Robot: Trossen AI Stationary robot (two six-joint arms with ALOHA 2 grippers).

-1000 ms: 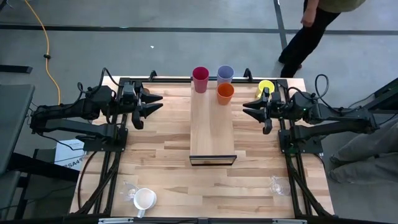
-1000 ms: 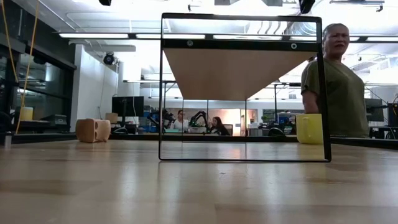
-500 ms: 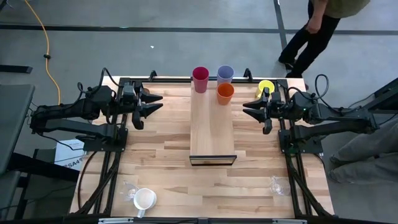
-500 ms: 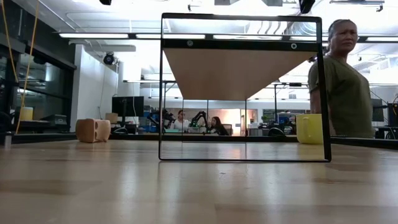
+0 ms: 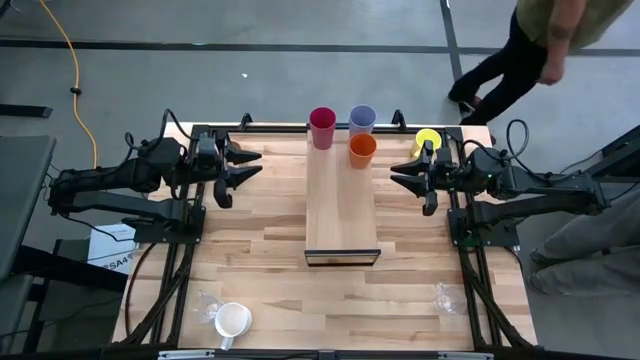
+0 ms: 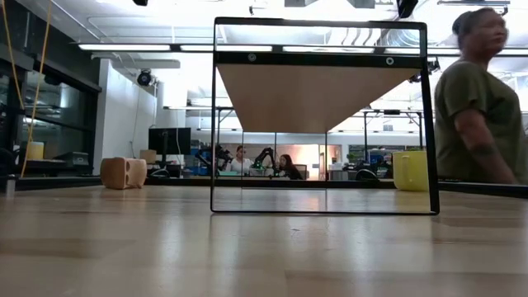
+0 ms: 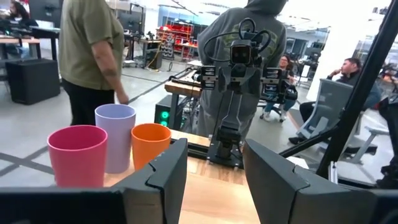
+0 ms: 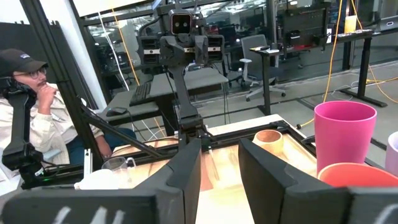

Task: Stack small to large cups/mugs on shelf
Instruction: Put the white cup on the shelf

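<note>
The pale wood shelf (image 5: 341, 205) runs down the table's middle, dark front edge toward the near side; the low view shows its underside (image 6: 322, 91). Crimson (image 5: 322, 127), lavender (image 5: 362, 120) and orange (image 5: 362, 150) tumblers stand upright at its far end. A yellow mug (image 5: 428, 139) stands far right. A tan wooden cup (image 6: 124, 172) stands far left. A white mug (image 5: 232, 321) and clear glass (image 5: 208, 304) sit near left, another glass (image 5: 448, 296) near right. My left gripper (image 5: 247, 165) and right gripper (image 5: 404, 172) hang open and empty on either side of the shelf.
A person (image 6: 478, 107) walks beyond the table's far right corner. The shelf stands raised on a dark frame (image 6: 214, 124). Bare tabletop (image 5: 260, 240) lies on both sides of the shelf.
Both grippers and all cups have kept still. The person beyond the far edge has walked toward the right.
</note>
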